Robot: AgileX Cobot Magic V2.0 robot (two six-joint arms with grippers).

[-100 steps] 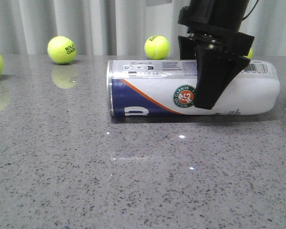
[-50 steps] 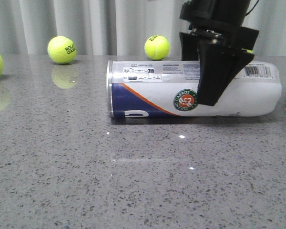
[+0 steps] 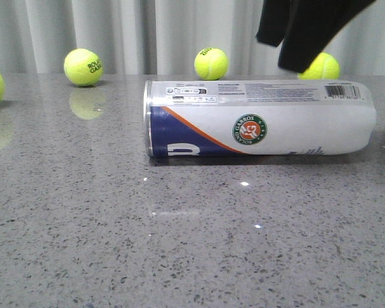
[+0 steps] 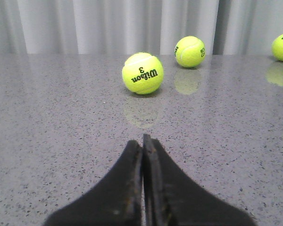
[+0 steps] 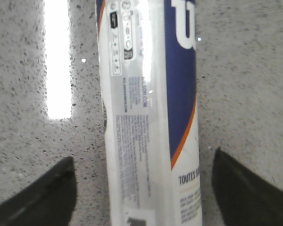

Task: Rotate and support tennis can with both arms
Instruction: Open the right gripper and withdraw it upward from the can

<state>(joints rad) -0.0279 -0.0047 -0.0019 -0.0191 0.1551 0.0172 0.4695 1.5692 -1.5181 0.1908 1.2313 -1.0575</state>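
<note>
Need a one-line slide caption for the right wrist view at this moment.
Open right gripper poised above the tennis can lying on its side on the grey table, fingers clear on both sides.

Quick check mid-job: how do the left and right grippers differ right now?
The left gripper has its fingers pressed together, while the right gripper is spread wide, one finger on each side of the tennis can. The left one faces loose tennis balls with no can before it; the right one hangs directly above the lying can without touching it. Both are black and hold nothing.

Right gripper — cropped above; tennis can ends in view.
</note>
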